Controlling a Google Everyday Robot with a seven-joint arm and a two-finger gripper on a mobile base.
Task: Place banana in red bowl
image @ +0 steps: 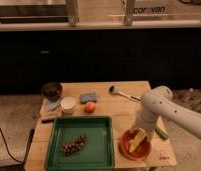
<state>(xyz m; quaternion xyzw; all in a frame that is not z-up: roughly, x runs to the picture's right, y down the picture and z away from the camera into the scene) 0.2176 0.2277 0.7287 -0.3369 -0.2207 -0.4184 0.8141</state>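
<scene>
- My jaws are down at the red bowl [125,150] near the table's [119,108] front right corner, right over the banana [138,139]. My own arm [159,105] masks them.
- The banana lies inside the bowl, one end propped toward the rim.
- I cannot tell whether my jaws are clamped on the banana or have let it go.
- Step in hand, as I judge it: the release, at the very end of the task.
- The next move calls for lifting straight up so I don't drag the banana out or tip the bowl.
- The bowl sits close to the table edge, so a sideways nudge could push it off.
- Just left of the bowl is a green tray [96,150] holding grapes [74,146]. It is close enough to bump if I swing left.
- A green thing [161,132] lies just right of the bowl, partly under my arm.
- Well apart at the back are an orange fruit [89,106], white cup [68,104], dark bowl [52,90], blue sponge [88,96] and brush [121,93]. None is in my way.
</scene>
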